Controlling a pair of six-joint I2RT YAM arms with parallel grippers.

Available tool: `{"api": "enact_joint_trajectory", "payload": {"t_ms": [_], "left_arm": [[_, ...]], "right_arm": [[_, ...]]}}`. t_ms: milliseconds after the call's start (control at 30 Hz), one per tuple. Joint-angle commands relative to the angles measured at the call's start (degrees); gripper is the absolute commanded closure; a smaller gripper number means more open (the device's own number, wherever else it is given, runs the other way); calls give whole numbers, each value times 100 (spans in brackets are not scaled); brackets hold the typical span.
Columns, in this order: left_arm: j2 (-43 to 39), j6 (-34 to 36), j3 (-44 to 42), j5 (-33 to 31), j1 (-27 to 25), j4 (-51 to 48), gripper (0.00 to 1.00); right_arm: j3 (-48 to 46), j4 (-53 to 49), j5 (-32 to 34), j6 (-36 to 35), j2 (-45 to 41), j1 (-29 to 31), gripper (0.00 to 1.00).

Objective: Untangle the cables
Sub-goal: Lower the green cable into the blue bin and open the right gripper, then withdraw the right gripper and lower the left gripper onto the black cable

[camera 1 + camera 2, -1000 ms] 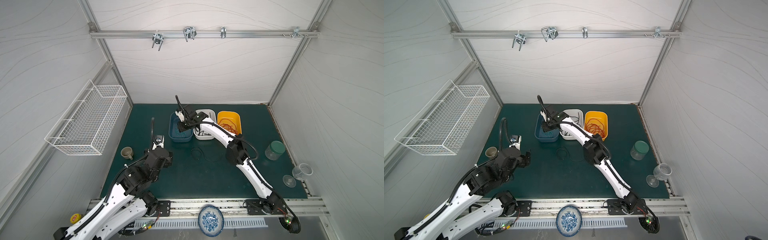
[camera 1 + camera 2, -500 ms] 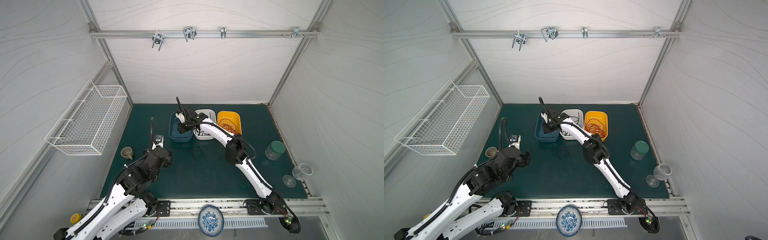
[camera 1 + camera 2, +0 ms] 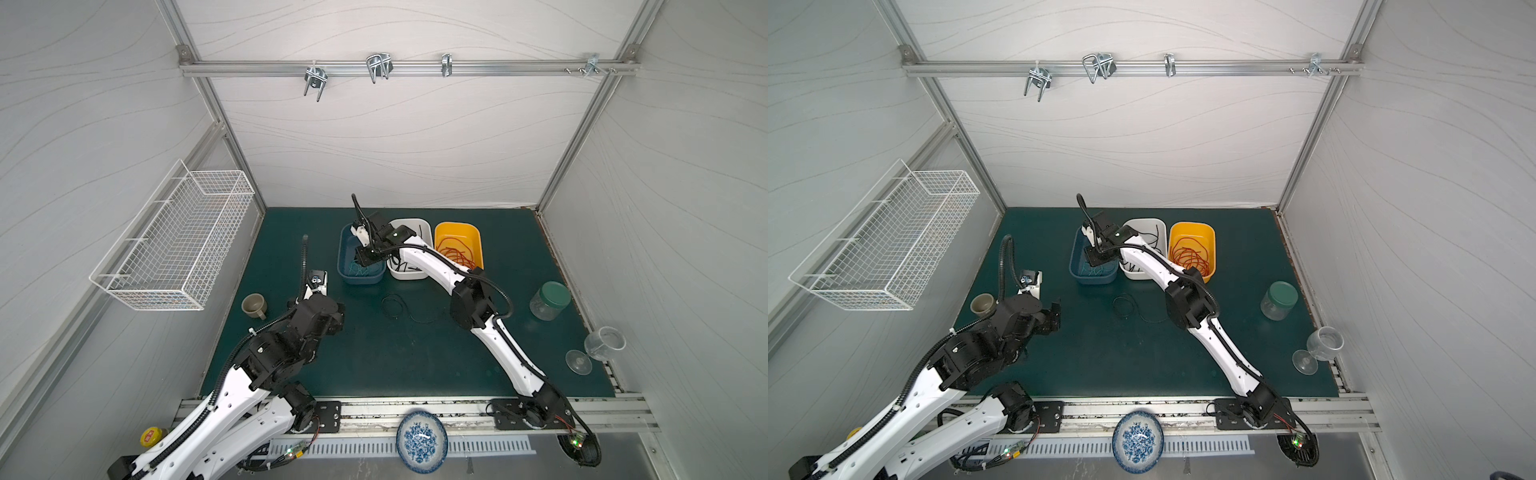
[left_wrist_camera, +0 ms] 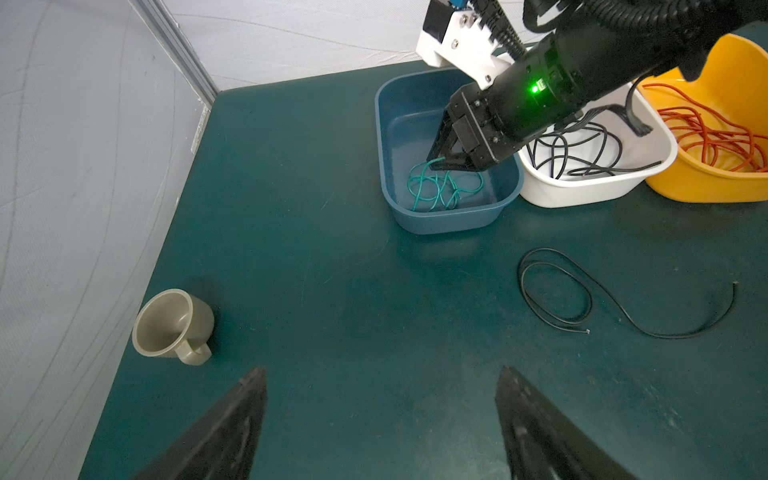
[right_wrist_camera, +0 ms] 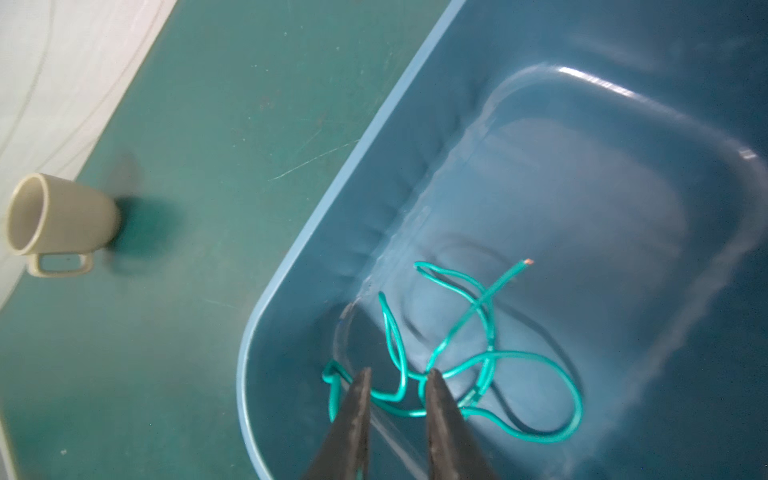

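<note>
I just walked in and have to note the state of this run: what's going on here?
The right gripper is down inside the blue tub, jaws slightly apart over the green cables on its floor, gripping nothing. The white tub holds black cables, the yellow tub red cables, and one loose black cable lies on the mat. The left gripper hangs open above the mat near the mug, empty.
</note>
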Motion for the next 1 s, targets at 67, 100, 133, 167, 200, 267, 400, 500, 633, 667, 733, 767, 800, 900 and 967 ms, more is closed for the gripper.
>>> {"api": "enact_joint_trajectory", "payload": {"t_ms": [67, 100, 133, 167, 200, 267, 400, 500, 633, 667, 733, 767, 800, 900, 967], "left_arm": [[-18, -35, 7, -42, 27, 236, 13], [-20, -34, -1, -38, 23, 240, 13], [-15, -26, -1, -29, 34, 245, 13], [3, -25, -1, -31, 28, 244, 13], [7, -25, -1, -31, 29, 245, 13], [43, -30, -1, -15, 30, 259, 13], [146, -17, -20, 21, 21, 281, 13], [316, -16, 5, 105, 27, 266, 13], [618, -18, 60, 277, 28, 224, 13], [717, -30, 96, 296, 22, 198, 13], [913, -43, 113, 374, 28, 189, 12], [1020, -35, 137, 482, 35, 197, 12], [1129, -21, 159, 607, 29, 188, 12], [1540, -10, 308, 778, 30, 128, 12], [1852, -105, 475, 1008, 20, 19, 12]], "right_arm": [[-283, -83, 533, -167, -1175, 48, 49], [-453, -44, 603, -166, -1401, 48, 40], [-614, 16, 660, -178, -1595, 51, 36], [-813, 90, 716, -186, -1819, 50, 29], [-1018, 133, 745, -202, -2024, 58, 24], [-1261, 137, 888, -238, -2330, 81, 17], [-1395, -440, 1123, -276, -2794, 120, 5], [-2116, -526, 1409, -260, -3398, 196, 1], [-3615, -182, 1568, -182, -4434, 260, 1], [-3971, -109, 1633, -159, -4725, 261, 1], [-4642, 54, 1685, -133, -5306, 276, 1], [-5005, 139, 1746, -100, -5666, 275, 1], [-5369, 197, 1825, -60, -6016, 274, 1], [-6294, 292, 2069, 32, -6991, 271, 1], [-6814, 248, 2305, 37, -7644, 273, 1]]}}
